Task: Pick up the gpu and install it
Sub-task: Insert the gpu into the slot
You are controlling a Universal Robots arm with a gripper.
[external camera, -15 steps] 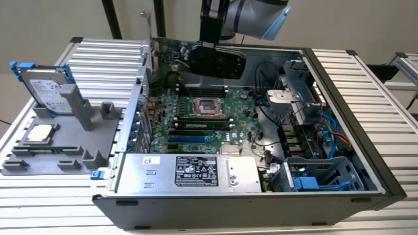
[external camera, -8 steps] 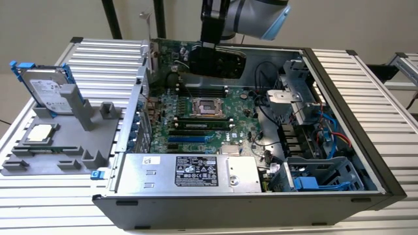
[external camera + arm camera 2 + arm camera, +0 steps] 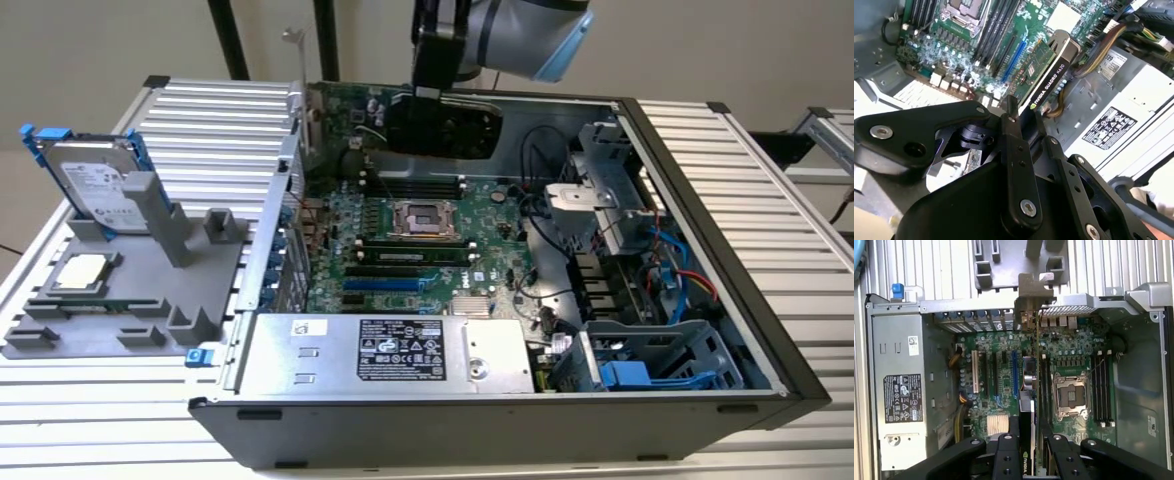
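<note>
**Card lifted and over the case, not yet seated**

Starting from the exterior view's left, the grey parts stand (image 3: 127,300) keeps a hard drive (image 3: 96,185) upright in its blue clips and a small square chip (image 3: 83,272) lying flat. The gpu is not on it: the pick-up looks done. Moving right, the open computer case (image 3: 694,200) lies on its side with the motherboard (image 3: 400,240) facing up. Above the board's far edge hangs the gpu (image 3: 447,125), carried by the gripper (image 3: 434,85), whose fingers (image 3: 1016,145) are clenched on the card's upper edge in the second wrist view.

The card stands on edge, its black cooler face toward this camera. Its long axis runs roughly level, from the slotted rear wall of the case on the exterior view's left toward the case interior on the right. In the first wrist view the silver bracket (image 3: 1035,287) points at that rear wall, and the card's line lies alongside the blue expansion slot (image 3: 1015,372); whether it sits exactly over it I cannot tell.

What is left, to my eye, is the install itself: the card appears to be clear of the board, not pressed into any slot.
</note>
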